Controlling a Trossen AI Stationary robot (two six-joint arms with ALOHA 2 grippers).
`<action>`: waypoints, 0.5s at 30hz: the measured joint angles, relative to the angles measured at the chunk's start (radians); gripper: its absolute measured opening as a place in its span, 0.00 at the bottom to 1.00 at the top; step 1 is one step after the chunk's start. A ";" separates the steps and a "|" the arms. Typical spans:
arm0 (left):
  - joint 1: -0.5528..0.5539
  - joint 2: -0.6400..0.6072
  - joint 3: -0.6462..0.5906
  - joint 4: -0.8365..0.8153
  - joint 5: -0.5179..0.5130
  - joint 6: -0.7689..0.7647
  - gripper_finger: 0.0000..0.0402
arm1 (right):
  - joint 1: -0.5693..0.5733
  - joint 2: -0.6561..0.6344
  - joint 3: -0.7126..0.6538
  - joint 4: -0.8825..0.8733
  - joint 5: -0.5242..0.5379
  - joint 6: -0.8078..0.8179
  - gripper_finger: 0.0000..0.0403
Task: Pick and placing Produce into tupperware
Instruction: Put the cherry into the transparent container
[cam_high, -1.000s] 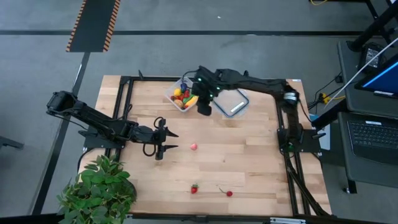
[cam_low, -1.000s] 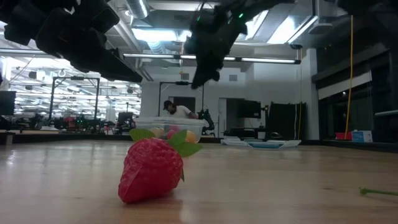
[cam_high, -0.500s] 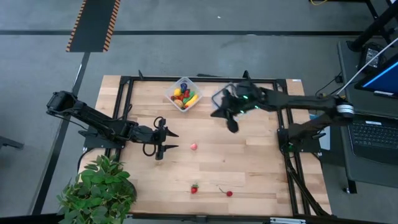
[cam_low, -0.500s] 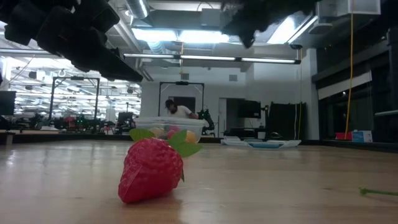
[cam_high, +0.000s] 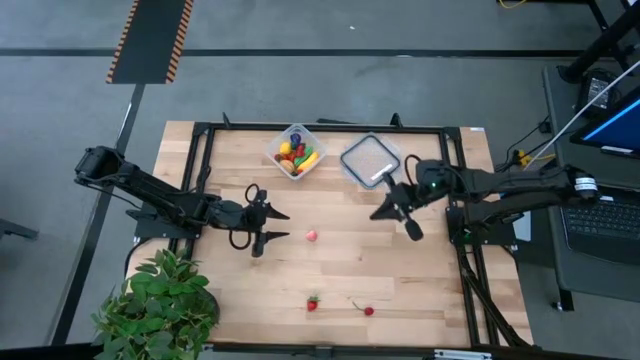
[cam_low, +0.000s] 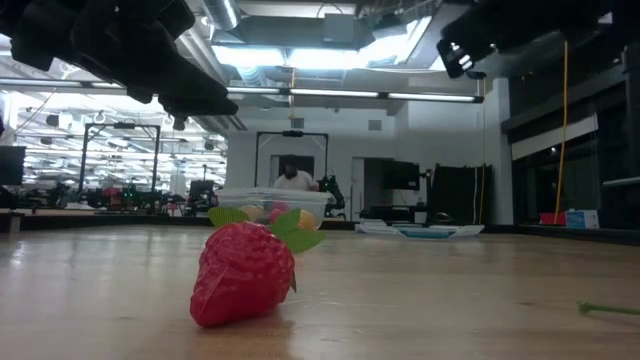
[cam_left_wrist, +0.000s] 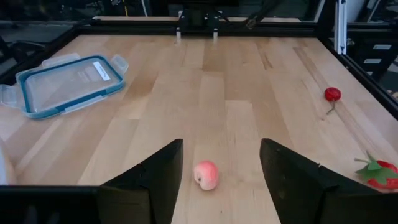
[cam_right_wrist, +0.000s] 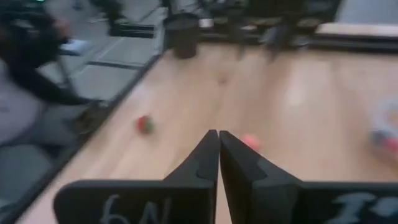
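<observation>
The tupperware (cam_high: 294, 153) sits at the far edge of the table (cam_high: 420, 280), already holding several coloured pieces of produce (cam_high: 296, 155). Its lid (cam_high: 370, 160) lies flat just to the right, apart from it. Three pieces lie loose on the wood: a pink piece (cam_high: 311, 236) mid-table, a strawberry (cam_high: 313, 302) and a cherry (cam_high: 368, 311) near the front edge.

The left gripper (cam_high: 272, 225) hovers just left of the pink piece, fingers spread, holding nothing. The right gripper (cam_high: 392, 213) hangs over the table near the lid, fingers pressed together and empty. A potted plant (cam_high: 160, 305) stands at the front left corner. Nothing lies between the left gripper and the pink piece.
</observation>
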 joint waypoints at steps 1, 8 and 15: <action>0.000 0.000 0.000 0.000 0.000 0.000 0.51 | 0.009 -0.005 -0.012 0.002 -0.028 0.016 0.04; 0.011 0.000 0.000 0.000 0.000 0.003 0.51 | 0.058 -0.010 -0.042 -0.012 -0.116 0.142 0.04; 0.015 0.000 0.000 0.004 0.000 -0.001 0.51 | 0.067 -0.009 -0.042 -0.019 -0.101 0.220 0.04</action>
